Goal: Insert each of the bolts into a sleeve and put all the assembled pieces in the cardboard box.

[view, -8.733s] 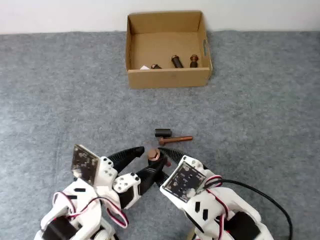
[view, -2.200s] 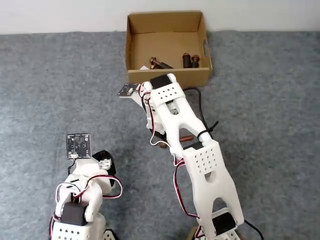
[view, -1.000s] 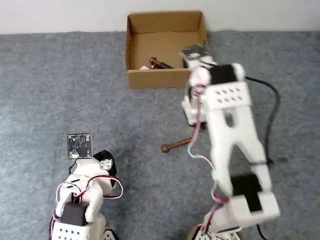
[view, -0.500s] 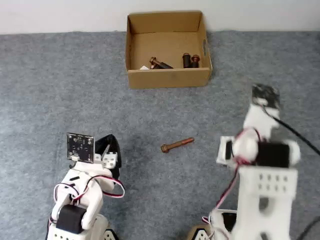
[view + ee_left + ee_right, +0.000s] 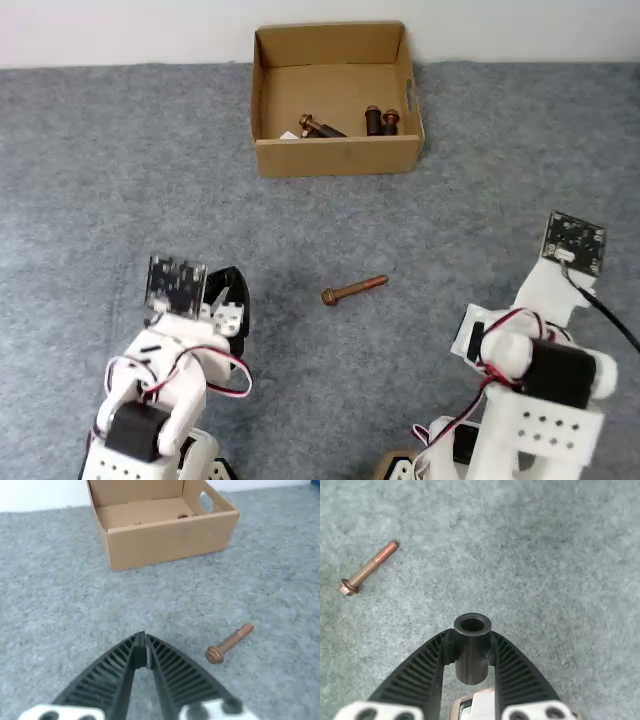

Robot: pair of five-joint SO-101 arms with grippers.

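Observation:
A copper bolt (image 5: pixel 354 290) lies alone on the grey carpet, between the two arms; it also shows as the bolt (image 5: pixel 229 644) and the bolt (image 5: pixel 367 569). My right gripper (image 5: pixel 472 639) is shut on a black sleeve (image 5: pixel 472 647), held upright with its bore facing the camera, a short way from the bolt. My left gripper (image 5: pixel 141 641) is shut and holds nothing, its tips some way from the bolt; from above the left gripper (image 5: pixel 228 298) sits left of the bolt. The cardboard box (image 5: pixel 335 157) at the back holds four assembled pieces (image 5: pixel 372 120).
The right arm (image 5: pixel 527 360) stands folded at the lower right, the left arm (image 5: pixel 160 380) at the lower left. The box (image 5: pixel 170 542) stands against a white wall. Grey carpet lies between the bolt and the box.
The right arm has swung away from the box and drawn back to the lower right, with the sleeve in its gripper. The left gripper has edged forward toward the bolt.

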